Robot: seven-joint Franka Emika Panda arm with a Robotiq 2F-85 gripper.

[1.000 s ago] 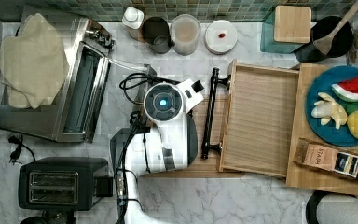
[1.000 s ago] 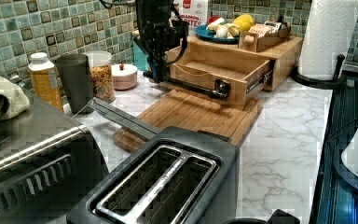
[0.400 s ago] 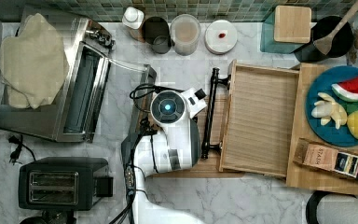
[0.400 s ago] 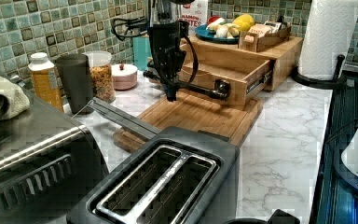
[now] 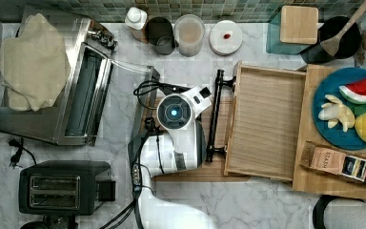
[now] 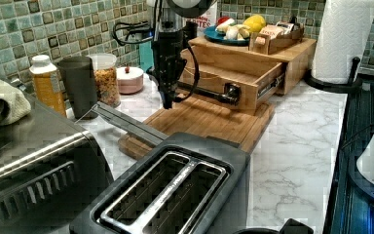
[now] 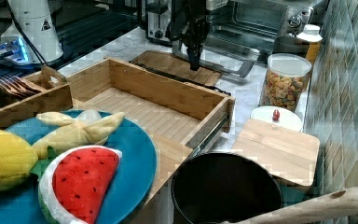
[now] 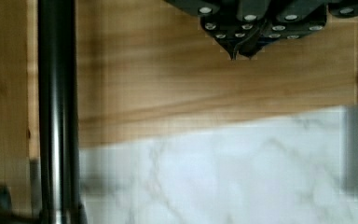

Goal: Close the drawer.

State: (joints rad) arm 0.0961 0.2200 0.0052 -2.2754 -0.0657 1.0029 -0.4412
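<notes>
Drawer (image 5: 267,124) — shallow light-wood box, raised sides, plain grain bottom — is sitting pulled out toward the top view's left, level, nothing lying inside. Its long black bar handle (image 5: 214,114) is running along the front face, standing off it on two posts over a bamboo board.

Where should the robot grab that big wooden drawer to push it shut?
Best at the long black bar handle on the front of the open light-wood drawer, near its middle so the push stays even. Come from the top view's left, where the hand hangs, fingers shut, over the bamboo cutting board.
</notes>
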